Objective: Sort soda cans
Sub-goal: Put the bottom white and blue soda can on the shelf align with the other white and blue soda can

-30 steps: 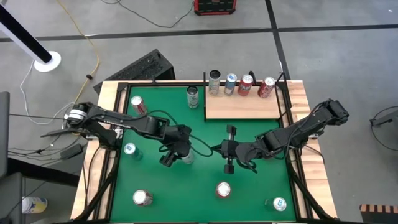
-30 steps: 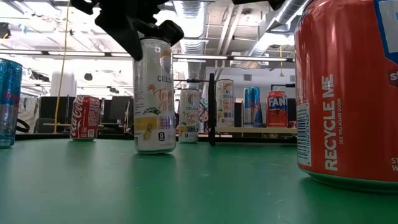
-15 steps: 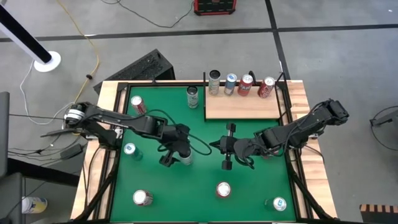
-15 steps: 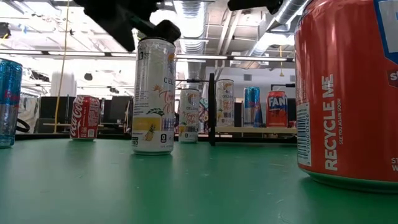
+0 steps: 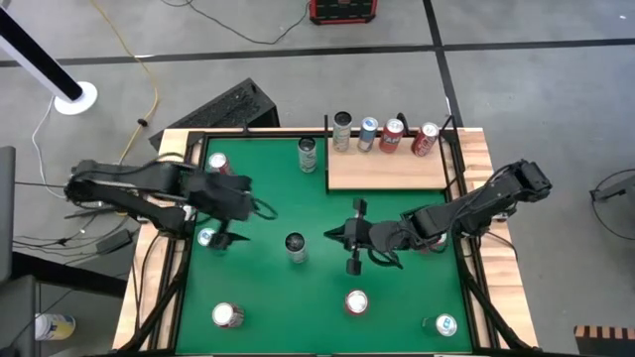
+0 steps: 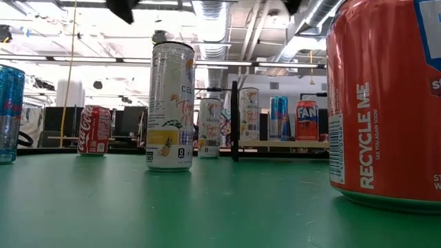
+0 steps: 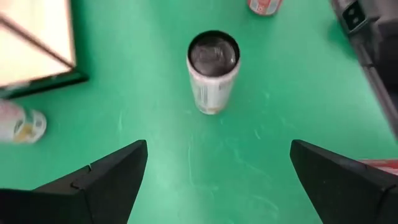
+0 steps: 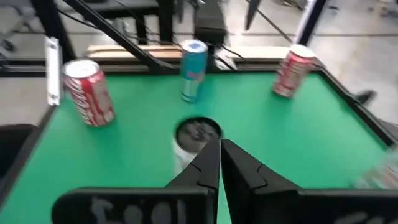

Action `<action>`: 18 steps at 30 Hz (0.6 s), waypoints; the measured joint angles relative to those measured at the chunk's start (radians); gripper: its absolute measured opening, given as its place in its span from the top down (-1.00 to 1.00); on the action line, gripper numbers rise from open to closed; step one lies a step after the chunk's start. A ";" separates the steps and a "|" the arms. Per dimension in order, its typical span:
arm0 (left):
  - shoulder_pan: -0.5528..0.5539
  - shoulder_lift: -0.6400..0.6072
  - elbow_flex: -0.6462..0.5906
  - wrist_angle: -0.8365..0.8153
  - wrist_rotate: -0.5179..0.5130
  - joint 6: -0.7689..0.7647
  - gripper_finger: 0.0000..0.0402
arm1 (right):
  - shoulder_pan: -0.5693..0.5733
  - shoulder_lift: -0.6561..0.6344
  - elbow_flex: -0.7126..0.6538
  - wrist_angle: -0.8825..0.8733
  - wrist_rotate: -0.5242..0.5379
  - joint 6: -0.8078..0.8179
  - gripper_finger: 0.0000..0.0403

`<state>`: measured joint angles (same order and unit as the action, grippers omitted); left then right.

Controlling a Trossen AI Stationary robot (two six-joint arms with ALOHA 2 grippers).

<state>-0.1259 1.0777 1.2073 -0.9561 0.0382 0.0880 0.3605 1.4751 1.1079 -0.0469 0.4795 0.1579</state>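
A tall white soda can (image 5: pixel 295 246) with a dark top stands upright on its base in the middle of the green mat (image 5: pixel 397 203); it also shows in the low view (image 6: pixel 170 107). My left gripper (image 5: pixel 241 210) hovers to its left, wide open, and the left wrist view shows the white can (image 7: pixel 212 71) well ahead of the fingers. My right gripper (image 5: pixel 335 235) is shut just to the right of the can and touches nothing; the white can (image 8: pixel 196 140) lies just beyond its tips (image 8: pixel 221 163).
Several cans stand along the far edge of a wooden board (image 5: pixel 387 169) at the back right. More cans stand on the mat: red (image 5: pixel 219 164), white (image 5: pixel 308 154), blue (image 5: pixel 206 238), and along the near edge (image 5: pixel 226 315), (image 5: pixel 356 302), (image 5: pixel 445 325). A black frame rims the mat.
My left gripper has opened, let go of the white can and drawn back toward the table's left edge. The can stays upright on the mat in the middle. My right gripper, still shut, has moved a little toward the can.
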 joint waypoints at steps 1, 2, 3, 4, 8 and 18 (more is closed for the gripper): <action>-0.006 -0.048 -0.021 0.000 -0.003 -0.023 -0.90 | -0.005 0.014 0.000 0.030 -0.019 -0.010 0.77; -0.014 -0.096 -0.045 0.001 -0.016 -0.046 -0.90 | -0.009 0.027 0.000 0.055 -0.039 -0.021 0.74; -0.023 -0.149 -0.074 0.006 -0.034 -0.073 -0.90 | -0.014 0.042 0.000 0.084 -0.059 -0.030 0.71; -0.033 -0.204 -0.105 0.015 -0.057 -0.100 -0.90 | -0.020 0.058 0.000 0.114 -0.077 -0.035 0.67; -0.077 -0.422 -0.230 0.057 -0.174 -0.229 -0.90 | -0.052 0.117 0.000 0.213 -0.175 -0.061 0.44; -0.102 -0.773 -0.322 0.058 -0.290 -0.295 -0.90 | -0.149 0.248 0.087 0.286 -0.320 -0.103 -0.43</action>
<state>-0.2283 0.3047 0.8848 -0.8982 -0.2516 -0.2070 0.2113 1.7226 1.1947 0.2387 0.1596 0.0553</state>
